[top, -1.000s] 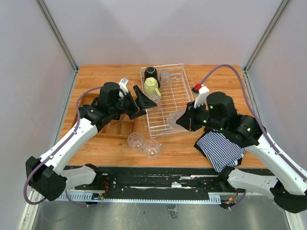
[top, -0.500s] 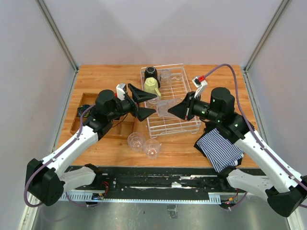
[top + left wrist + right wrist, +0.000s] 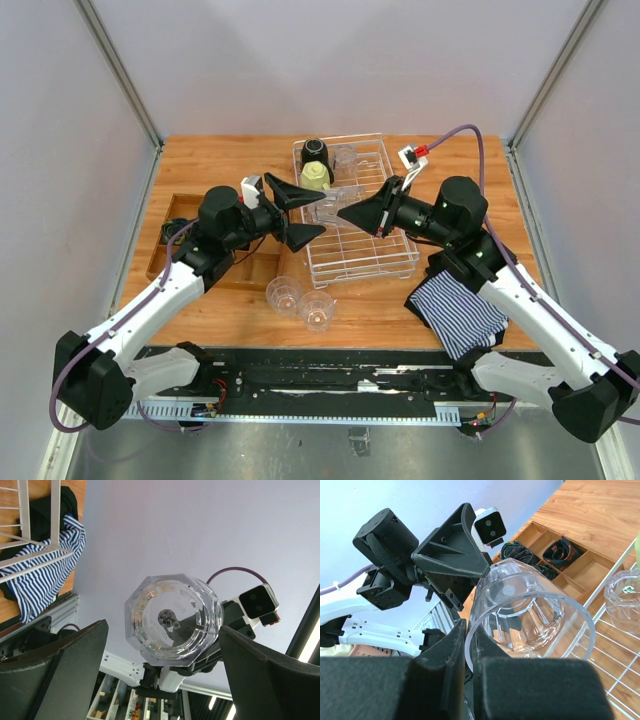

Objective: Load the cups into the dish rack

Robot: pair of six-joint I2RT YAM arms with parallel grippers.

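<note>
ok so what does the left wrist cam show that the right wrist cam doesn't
Only the left wrist view shows the striped cloth and the base of the held tumbler, end-on. Only the right wrist view shows the wooden tray, a second tumbler in the dish rack, the open left gripper, and the right gripper pinching the held tumbler's rim. Both show the held tumbler and some dish rack wires.

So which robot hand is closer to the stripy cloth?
Right. The right gripper, holding a glass, is over the rack, back and left of the stripy cloth. The left gripper is open at the rack's left edge, farther away.
</note>
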